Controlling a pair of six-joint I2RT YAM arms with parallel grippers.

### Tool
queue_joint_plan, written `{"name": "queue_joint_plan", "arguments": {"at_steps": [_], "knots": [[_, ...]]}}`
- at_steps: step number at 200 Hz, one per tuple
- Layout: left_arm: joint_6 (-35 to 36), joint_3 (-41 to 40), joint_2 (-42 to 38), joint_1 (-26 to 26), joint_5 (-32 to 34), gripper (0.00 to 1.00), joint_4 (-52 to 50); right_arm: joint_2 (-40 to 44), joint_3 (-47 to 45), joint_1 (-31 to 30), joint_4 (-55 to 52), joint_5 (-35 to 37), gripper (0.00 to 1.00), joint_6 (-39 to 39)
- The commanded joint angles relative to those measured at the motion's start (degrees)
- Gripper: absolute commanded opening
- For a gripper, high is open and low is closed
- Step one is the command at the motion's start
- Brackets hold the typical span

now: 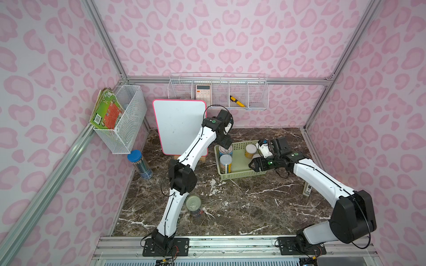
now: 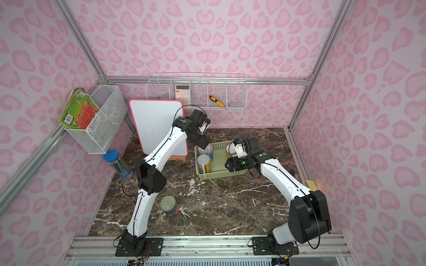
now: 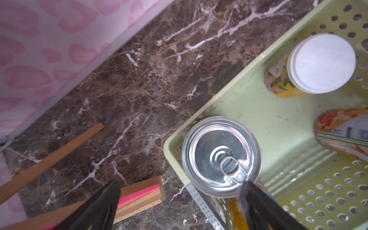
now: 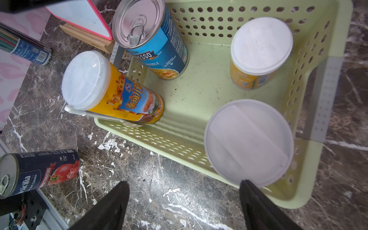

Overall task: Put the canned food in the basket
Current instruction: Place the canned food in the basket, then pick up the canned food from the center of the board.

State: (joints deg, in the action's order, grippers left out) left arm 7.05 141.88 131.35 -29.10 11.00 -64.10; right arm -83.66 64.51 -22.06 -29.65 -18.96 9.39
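Four cans are seen standing in the basket (image 1: 235, 175), which is set on the marble table (image 1: 253, 207); the blue can (image 4: 159, 51), topped with a pull-tab, is placed in the far left corner; the tall yellow can (image 4: 127, 99), capped with a white lid, is placed just in front of it along the same wall; the short yellow can (image 4: 256, 59) is set toward the far right, and the white-lidded can (image 4: 249, 141) by the right side, nearer the front; the dark can (image 1: 193, 206) is found upright on the table, outside the basket and well apart from it.

The left gripper (image 3: 181, 183) is positioned above the blue can with its jaws spread wide and nothing gripped; one finger (image 3: 258, 205) is seen just beside the can's rim, the other over the table outside the basket.

The right gripper (image 4: 184, 182) is likewise spread wide, with nothing held; one finger (image 4: 256, 199) is seen at the edge of the white-lidded can's lid, though contact cannot be told; the other is seen over bare table.
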Motion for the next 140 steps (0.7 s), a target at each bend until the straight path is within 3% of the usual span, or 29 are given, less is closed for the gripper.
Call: {"name": "queue_joint_plan", "arguments": {"at_steps": [1,25,49,81,110,140], "knots": [[-1.72,-1.75,-4.65,-0.02,5.50,0.99,5.62,0.83,0.00,0.10,1.29,0.42,0.89,0.89],[-4.64,-3.73,-12.20,-0.51,7.92,0.99,4.68,1.34,0.17,0.40,1.55,0.45,0.89,1.11],[-9.14,-12.76,-24.92,-2.05,10.44,1.00,0.17,2.42,0.38,1.18,1.48,0.76,0.90,1.57],[-18.80,-37.09,-43.77,-7.22,3.50,0.99,-5.50,3.51,0.53,1.56,1.90,0.07,0.90,2.10],[-29.96,-55.22,-52.68,-11.20,-1.96,0.99,-15.50,3.51,0.70,1.50,1.60,-1.45,0.90,2.39],[-36.75,-71.49,-59.10,-11.72,-4.21,0.99,-12.28,2.98,0.51,0.94,2.40,-2.31,0.90,2.57]]}}
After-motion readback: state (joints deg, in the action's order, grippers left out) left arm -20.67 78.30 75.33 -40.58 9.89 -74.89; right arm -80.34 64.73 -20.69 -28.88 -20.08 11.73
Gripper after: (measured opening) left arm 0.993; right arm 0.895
